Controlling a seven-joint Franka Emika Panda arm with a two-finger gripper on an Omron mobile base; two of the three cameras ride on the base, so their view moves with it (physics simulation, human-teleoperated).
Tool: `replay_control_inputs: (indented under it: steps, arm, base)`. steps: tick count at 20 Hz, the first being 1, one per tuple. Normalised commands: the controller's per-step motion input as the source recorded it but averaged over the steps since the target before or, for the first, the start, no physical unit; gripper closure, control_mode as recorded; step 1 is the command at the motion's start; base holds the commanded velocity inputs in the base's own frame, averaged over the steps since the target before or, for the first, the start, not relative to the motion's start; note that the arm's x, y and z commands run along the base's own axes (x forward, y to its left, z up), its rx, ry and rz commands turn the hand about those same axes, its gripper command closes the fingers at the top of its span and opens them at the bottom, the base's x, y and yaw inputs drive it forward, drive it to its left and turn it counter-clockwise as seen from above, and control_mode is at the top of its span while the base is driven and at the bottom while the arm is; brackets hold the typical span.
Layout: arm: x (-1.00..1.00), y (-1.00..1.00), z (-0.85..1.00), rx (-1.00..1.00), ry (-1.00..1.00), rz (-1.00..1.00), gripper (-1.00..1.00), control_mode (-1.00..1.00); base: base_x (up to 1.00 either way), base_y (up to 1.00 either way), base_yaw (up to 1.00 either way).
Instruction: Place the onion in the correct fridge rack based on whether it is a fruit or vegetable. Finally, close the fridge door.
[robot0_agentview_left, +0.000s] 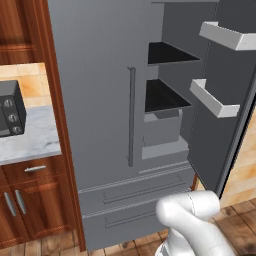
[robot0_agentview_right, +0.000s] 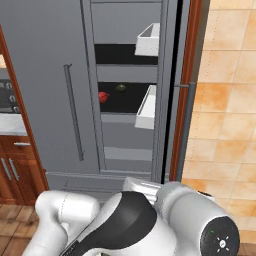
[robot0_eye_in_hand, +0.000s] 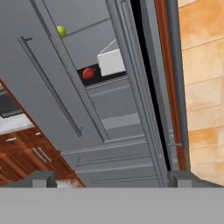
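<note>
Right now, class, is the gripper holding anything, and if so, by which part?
Nothing is held. In the hand view the gripper has no object between its tips, and the onion sits on the fridge rack, apart from the arm.

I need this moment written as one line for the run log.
onion: on lower fridge rack | fridge door: open | pincer: empty, apart from fridge | next: close door

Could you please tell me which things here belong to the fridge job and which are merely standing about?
Job: small round red-maroon onion; lower flat black fridge rack; open grey fridge door.
Bystanders: small dark green item; upper black shelf; marble counter.
</note>
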Motion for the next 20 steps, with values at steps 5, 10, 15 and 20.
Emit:
replay_control_inputs:
  steps: [5,10,15,20]
  arm:
    - [0.69,-0.02,-0.21,-0.01,0.0,-0.03,-1.0,-1.0]
    - [0.53,-0.25,-0.03,0.0,0.06,0.0,-1.0,-1.0]
    - [0.16,-0.11,-0.01,0.0,0.04,0.0,-1.0,-1.0]
    - [0.24,-0.17,-0.1,0.0,0.01,0.0,-1.0,-1.0]
  base:
    - [0.0,0.0,0.0]
    - [0.0,0.0,0.0]
    - [0.0,0.0,0.0]
    - [0.0,0.0,0.0]
